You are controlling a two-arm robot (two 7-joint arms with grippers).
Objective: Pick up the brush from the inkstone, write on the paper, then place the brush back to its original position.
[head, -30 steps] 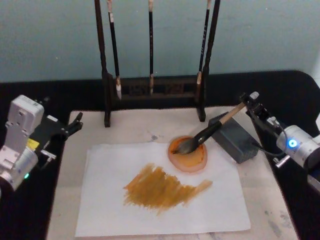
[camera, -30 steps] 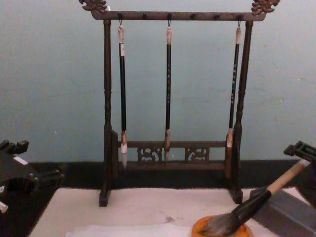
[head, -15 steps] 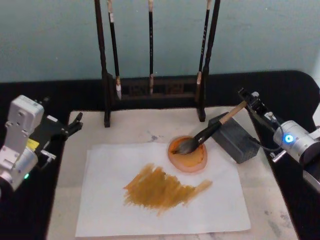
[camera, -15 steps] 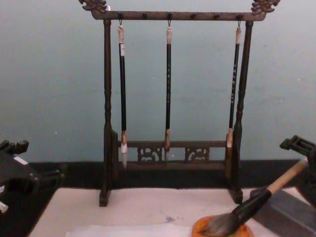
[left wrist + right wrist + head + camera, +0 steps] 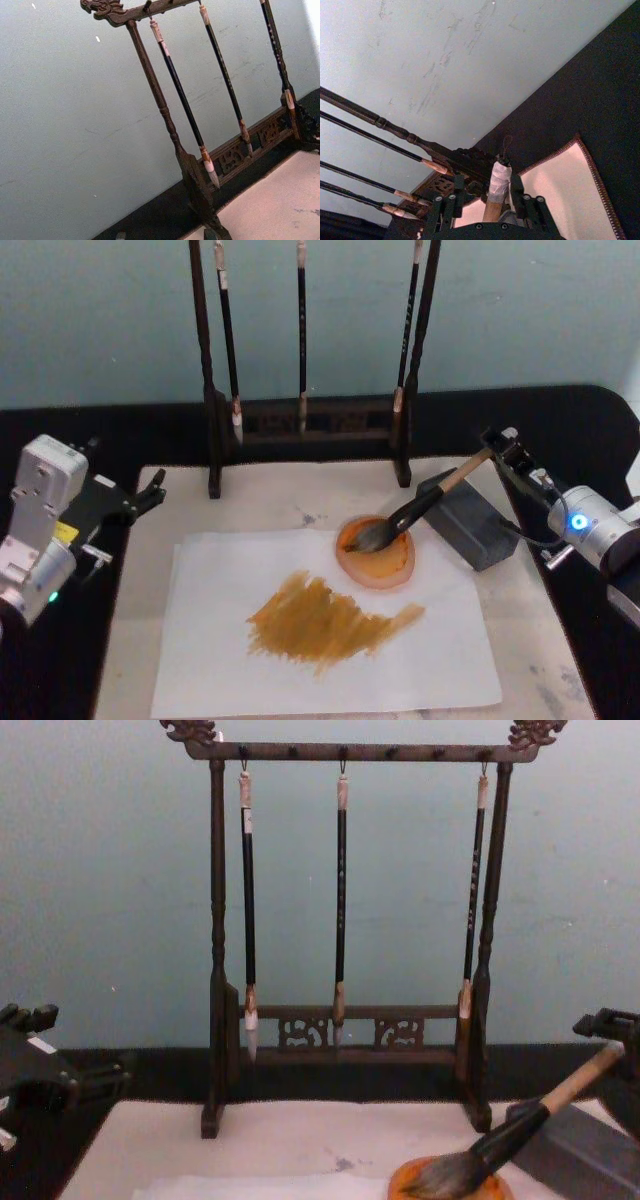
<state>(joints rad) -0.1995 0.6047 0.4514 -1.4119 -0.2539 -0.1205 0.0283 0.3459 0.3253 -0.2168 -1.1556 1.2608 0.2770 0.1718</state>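
Observation:
The brush (image 5: 420,508) lies slanted, its grey-brown tuft in a round orange dish (image 5: 376,550) and its black shaft propped on the dark grey inkstone block (image 5: 468,522). In the chest view the brush (image 5: 520,1130) rises to the right. My right gripper (image 5: 503,443) is at the handle's white end, half open and closing; in the right wrist view its fingers (image 5: 530,202) stand on either side of the taped cap (image 5: 498,182) with gaps. The white paper (image 5: 220,640) carries a broad ochre stroke (image 5: 325,620). My left gripper (image 5: 150,490) is parked open at the mat's left edge.
A dark wooden brush stand (image 5: 300,425) with three slim hanging brushes (image 5: 341,900) stands at the back of the off-white mat (image 5: 540,660). Black table surface (image 5: 580,420) surrounds the mat. A pale blue wall is behind.
The right gripper has barely moved at the brush's end and is now closing. Brush, paper and left arm have stayed put.

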